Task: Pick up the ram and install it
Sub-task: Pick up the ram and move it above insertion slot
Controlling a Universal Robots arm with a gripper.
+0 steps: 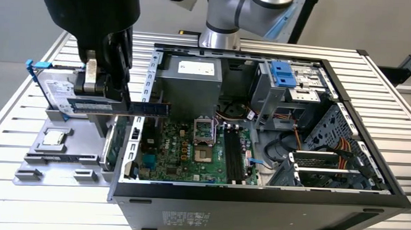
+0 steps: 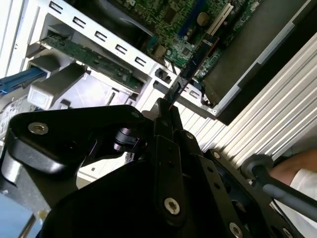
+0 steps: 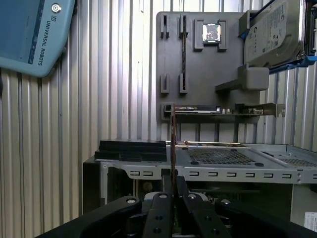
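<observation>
**Ram clamped in gripper, hanging at the case's edge**

Ram (image 1: pixel 147 108) sits left of centre in the exterior view, held level and on edge. The gripper (image 1: pixel 98 97) is closed narrow near the middle of the stick. One end pokes over the side wall of the open computer case (image 1: pixel 257 200).

Both wrist views show it edge-on, a thin strip (image 3: pixel 173 144) (image 2: pixel 195 64) running out from the pinched fingertips (image 3: pixel 173 181) (image 2: pixel 167 111).

The motherboard (image 1: pixel 190 150) lies below, and its dark memory slots (image 1: pixel 233 152) are well apart, toward the exterior view's right.

On the grey fixture tray (image 1: pixel 44 160) beside the case:
- hard drive (image 1: pixel 54 90)
- processor chip (image 1: pixel 54 138)
- expansion card (image 3: pixel 198 109), standing on edge

A person's hand (image 2: pixel 292 168) rests near the slatted table (image 1: pixel 21 200).
</observation>
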